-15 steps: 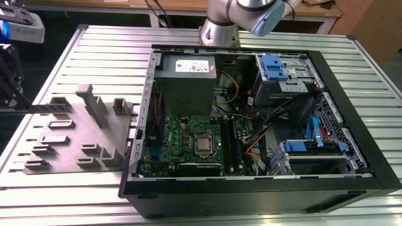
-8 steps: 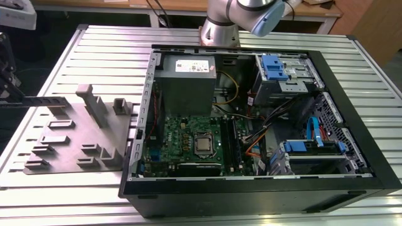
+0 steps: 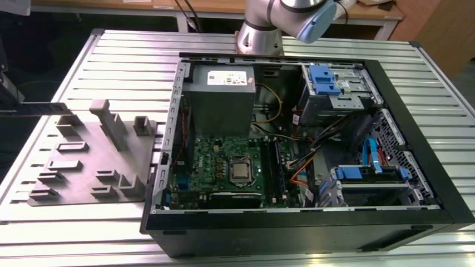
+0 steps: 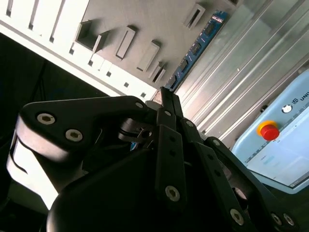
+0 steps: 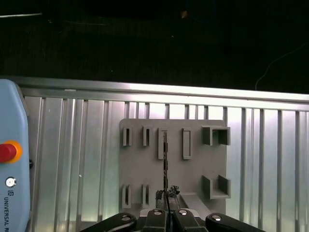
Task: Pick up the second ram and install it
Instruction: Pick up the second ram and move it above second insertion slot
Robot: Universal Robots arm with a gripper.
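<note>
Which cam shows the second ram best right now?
Second wrist view: the second ram shows its blue face and chips lengthwise. First wrist view has it edge-on, a thin dark line over the grey fixture.

Open computer case (image 3: 297,236) beside grey holder plate (image 3: 85,181).

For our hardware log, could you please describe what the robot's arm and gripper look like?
The arm is built of round, silver-grey metal segments, with a light blue cap on one joint. The gripper is black. It is made of flat linkage bars joined by silver pins and screws, and these narrow to slim fingers.
</note>
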